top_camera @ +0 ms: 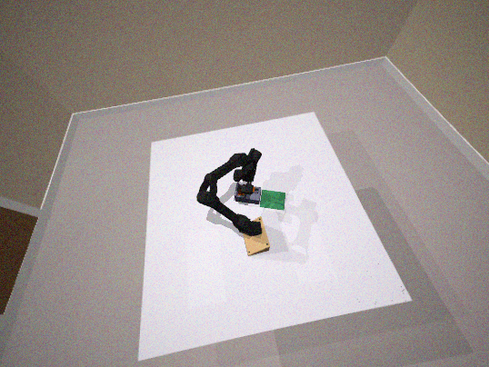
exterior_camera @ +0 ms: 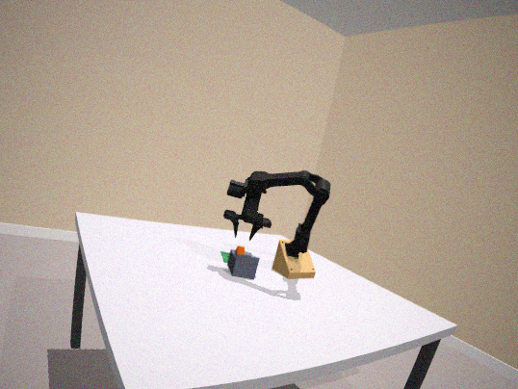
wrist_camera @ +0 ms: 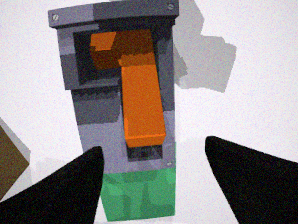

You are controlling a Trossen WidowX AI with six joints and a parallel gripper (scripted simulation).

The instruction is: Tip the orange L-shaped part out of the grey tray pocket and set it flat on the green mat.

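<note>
The orange L-shaped part (exterior_camera: 241, 250) (wrist_camera: 142, 100) is tilted in the grey tray (top_camera: 248, 200) (exterior_camera: 245, 267) (wrist_camera: 115, 12). Its L-shaped end is down in the pocket, and its straight end stands raised out of the pocket on the mat side. The green mat (top_camera: 274, 200) (exterior_camera: 224, 256) (wrist_camera: 145, 195) lies beside the tray. My gripper (exterior_camera: 243, 238) (wrist_camera: 154, 149) is open and empty, pointing down above the tray. In the wrist view its fingertips are spread to either side of the raised end, with gaps on both sides. In the top view the arm partly hides the part.
The arm's wooden base (top_camera: 257, 241) (exterior_camera: 300, 275) stands on the white table (top_camera: 195, 282) (exterior_camera: 193, 327) near the tray. Small screws show at the tray's corners. Shadows of the arm fall on the table around the tray.
</note>
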